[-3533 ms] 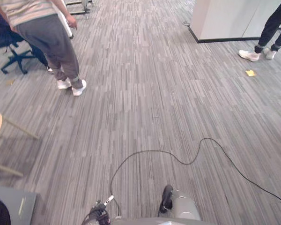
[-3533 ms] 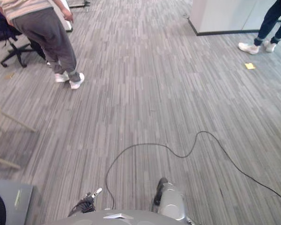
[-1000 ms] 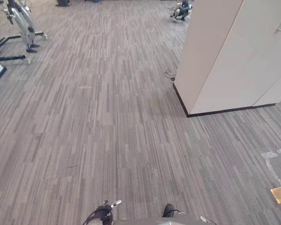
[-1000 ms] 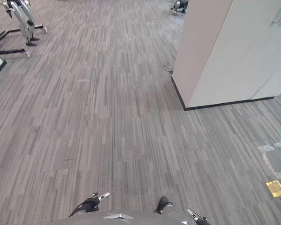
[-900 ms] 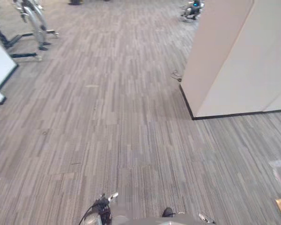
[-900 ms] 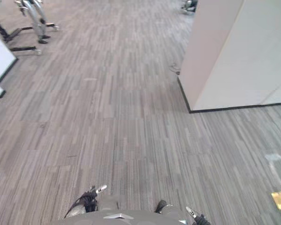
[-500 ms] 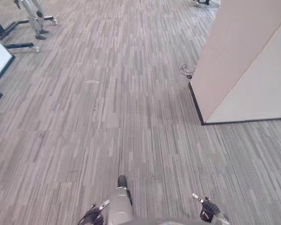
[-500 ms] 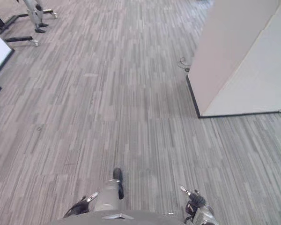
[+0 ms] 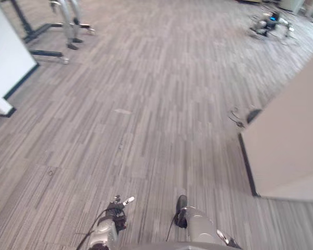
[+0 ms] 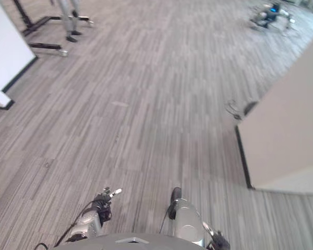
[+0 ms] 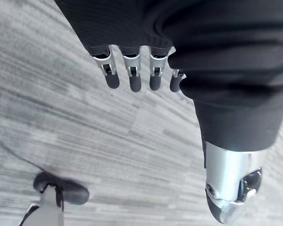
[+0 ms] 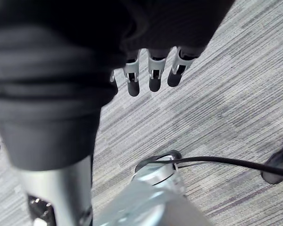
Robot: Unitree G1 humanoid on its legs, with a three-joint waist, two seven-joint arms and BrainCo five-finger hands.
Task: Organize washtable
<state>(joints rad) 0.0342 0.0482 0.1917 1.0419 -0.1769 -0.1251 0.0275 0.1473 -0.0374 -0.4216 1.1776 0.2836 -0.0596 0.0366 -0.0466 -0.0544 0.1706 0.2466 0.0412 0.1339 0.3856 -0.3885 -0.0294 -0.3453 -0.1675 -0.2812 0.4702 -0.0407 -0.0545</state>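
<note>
My left hand [image 11: 132, 77] hangs over the grey striped carpet [image 11: 85, 136], fingers straight and relaxed, thumb [image 11: 228, 188] apart, nothing held. My right hand [image 12: 153, 77] also hangs above the carpet with loose, straight fingers and holds nothing. The eye views look down on open carpet floor [image 9: 146, 104] stretching ahead.
A tall beige cabinet [image 9: 292, 151] with a dark plinth stands at the right, a coiled cable [image 9: 237, 115] at its corner. A white panel [image 9: 5, 57] stands at the left, a metal stand [image 9: 57, 31] behind it. A small machine [image 9: 266, 23] lies far right.
The camera has turned and advanced: the two people and chair have left the picture, the beige cabinet has slid to the right edge, and the white panel has come in at the left.
</note>
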